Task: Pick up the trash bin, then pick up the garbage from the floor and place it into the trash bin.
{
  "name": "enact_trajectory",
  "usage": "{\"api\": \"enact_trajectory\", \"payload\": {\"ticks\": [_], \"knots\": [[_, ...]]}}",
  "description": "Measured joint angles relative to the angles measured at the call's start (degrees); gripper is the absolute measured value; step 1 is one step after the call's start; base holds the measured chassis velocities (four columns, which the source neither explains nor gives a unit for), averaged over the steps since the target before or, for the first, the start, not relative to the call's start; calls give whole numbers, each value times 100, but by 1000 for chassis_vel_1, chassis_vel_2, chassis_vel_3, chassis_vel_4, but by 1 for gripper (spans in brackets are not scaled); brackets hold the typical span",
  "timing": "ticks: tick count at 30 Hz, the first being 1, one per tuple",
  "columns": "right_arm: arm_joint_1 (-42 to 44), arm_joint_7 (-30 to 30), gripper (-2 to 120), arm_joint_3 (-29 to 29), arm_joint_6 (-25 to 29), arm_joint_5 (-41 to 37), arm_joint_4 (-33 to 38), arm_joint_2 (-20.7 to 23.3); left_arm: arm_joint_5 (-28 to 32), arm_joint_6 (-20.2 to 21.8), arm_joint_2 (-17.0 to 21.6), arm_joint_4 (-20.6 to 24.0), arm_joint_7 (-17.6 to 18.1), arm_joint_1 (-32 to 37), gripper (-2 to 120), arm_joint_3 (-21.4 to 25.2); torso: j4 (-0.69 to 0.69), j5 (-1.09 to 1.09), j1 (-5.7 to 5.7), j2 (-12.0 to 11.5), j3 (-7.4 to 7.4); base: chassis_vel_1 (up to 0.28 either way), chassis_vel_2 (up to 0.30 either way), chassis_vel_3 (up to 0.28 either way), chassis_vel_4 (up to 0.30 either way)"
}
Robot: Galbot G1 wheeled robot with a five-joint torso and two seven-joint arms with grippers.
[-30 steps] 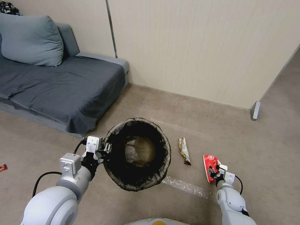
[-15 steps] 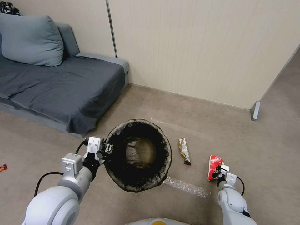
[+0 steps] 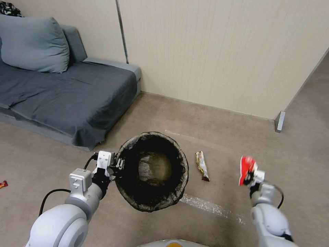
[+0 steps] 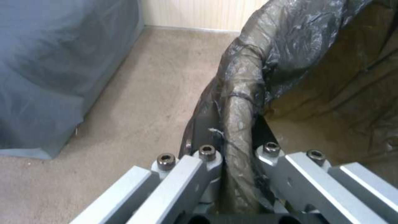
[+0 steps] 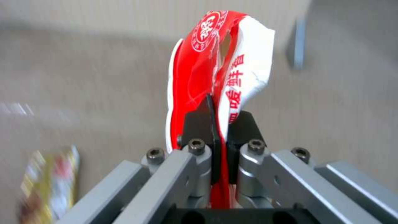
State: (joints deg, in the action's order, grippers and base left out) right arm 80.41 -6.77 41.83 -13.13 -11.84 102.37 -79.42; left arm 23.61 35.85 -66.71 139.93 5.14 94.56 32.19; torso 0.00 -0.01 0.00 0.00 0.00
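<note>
At the right of the scene, above the brown carpet floor (image 3: 212,120), the right gripper (image 3: 249,176) holds a red packet (image 3: 247,168) clear of the floor. In the right wrist view the right gripper (image 5: 219,124) has its black pads (image 5: 199,124) pressed together on the lower part of the red packet (image 5: 207,68), which stands up beyond the fingertips. The packet is red with a white panel. It carries a round white emblem near its upper end and a column of red Chinese characters on the white panel; two of them read as 鲜 and 香, and the rest cannot be read.

At the centre, the trash bin (image 3: 151,169) is held off the floor, its mouth open toward the head camera. A dark bag lines it and folds over the rim. The left gripper (image 3: 114,164) sits at the bin's left rim. In the left wrist view the left gripper (image 4: 234,146) pinches the bag-covered rim of the trash bin (image 4: 248,74), with one finger outside the wall and one inside.

Between the bin and the right gripper, a yellow snack wrapper (image 3: 202,165) lies flat on the floor, just right of the bin and apart from it. Its print is too small to read. The same wrapper (image 5: 49,183) appears blurred in the right wrist view.

At the far left stands a grey sofa (image 3: 65,96) with a cushion (image 3: 32,43), against a beige wall (image 3: 222,51).
</note>
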Motion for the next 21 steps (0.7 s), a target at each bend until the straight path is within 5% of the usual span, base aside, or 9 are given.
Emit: {"api": "enact_trajectory", "payload": {"ticks": [11, 21], "knots": [[264, 166, 0, -353, -1006, -1368, 2662, 806, -125, 32, -13, 18, 3, 54, 1, -42, -1, 0, 0, 0, 0, 0, 0, 0, 0], [-249, 418, 0, -1672, -1521, -1964, 3429, 1622, -172, 67, 86, 28, 3, 33, 1, -92, 0, 1, 0, 0, 0, 0, 0, 0, 0]]}}
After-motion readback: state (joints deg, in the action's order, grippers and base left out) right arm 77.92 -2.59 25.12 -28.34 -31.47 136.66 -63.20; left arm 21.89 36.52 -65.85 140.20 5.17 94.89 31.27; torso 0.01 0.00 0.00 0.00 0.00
